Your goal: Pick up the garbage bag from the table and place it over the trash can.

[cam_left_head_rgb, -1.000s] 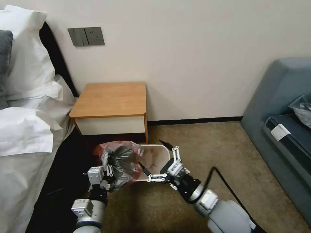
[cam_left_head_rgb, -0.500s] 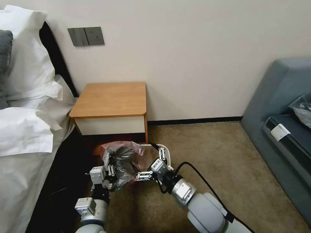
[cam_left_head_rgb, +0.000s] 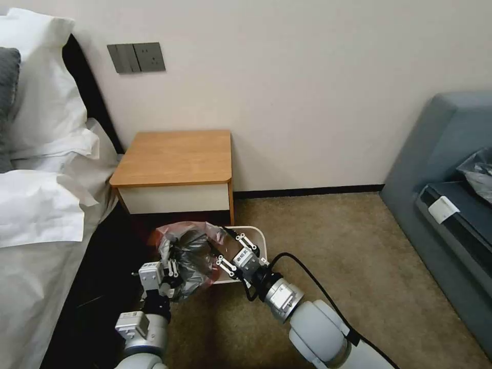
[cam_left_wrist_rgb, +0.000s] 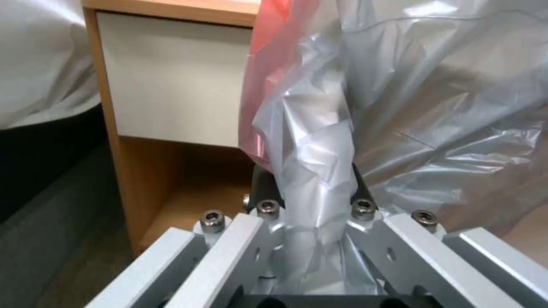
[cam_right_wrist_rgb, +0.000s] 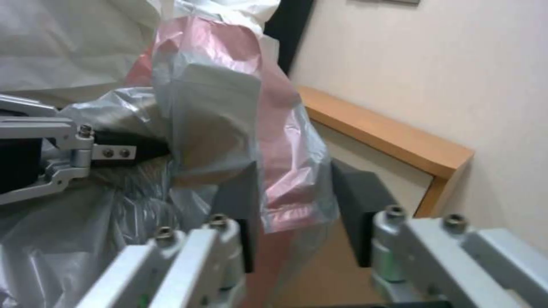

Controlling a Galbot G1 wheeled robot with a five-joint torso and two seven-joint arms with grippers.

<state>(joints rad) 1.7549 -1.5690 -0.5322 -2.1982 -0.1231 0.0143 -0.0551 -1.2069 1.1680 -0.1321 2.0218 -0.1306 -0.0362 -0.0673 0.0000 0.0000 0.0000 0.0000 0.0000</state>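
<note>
Gripping a bunched fold of the garbage bag (cam_left_head_rgb: 188, 256), the left gripper (cam_left_head_rgb: 173, 267) sits low in the head view, just in front of the table (cam_left_head_rgb: 174, 156), at the left end of the trash can (cam_left_head_rgb: 256, 236). From the right, the right gripper (cam_left_head_rgb: 221, 247) reaches over the bin's opening, its fingers spread on either side of the bag's pinkish edge. The bag hangs crumpled between both grippers, above the can's left side, not yet drawn over the rim. A bed (cam_left_head_rgb: 46, 205) lies to the left and a grey sofa (cam_left_head_rgb: 446, 195) to the right, on brown carpet (cam_left_head_rgb: 328, 241).

From the left wrist view, the left gripper (cam_left_wrist_rgb: 313, 201) is closed tight on a twisted column of the silvery film of the garbage bag (cam_left_wrist_rgb: 411, 119), which billows beyond it; the table's (cam_left_wrist_rgb: 171, 8) white drawer front (cam_left_wrist_rgb: 171, 85) stands behind.

From the right wrist view, the right gripper (cam_right_wrist_rgb: 294, 201) has its dark pads (cam_right_wrist_rgb: 357, 201) apart, with the pink-edged flap of the garbage bag (cam_right_wrist_rgb: 228, 111) hanging between them; whether the pads touch the film cannot be told. Farther off, the left gripper (cam_right_wrist_rgb: 145, 149) pinches the bag, and the table (cam_right_wrist_rgb: 394, 141) edge runs along the wall.
</note>
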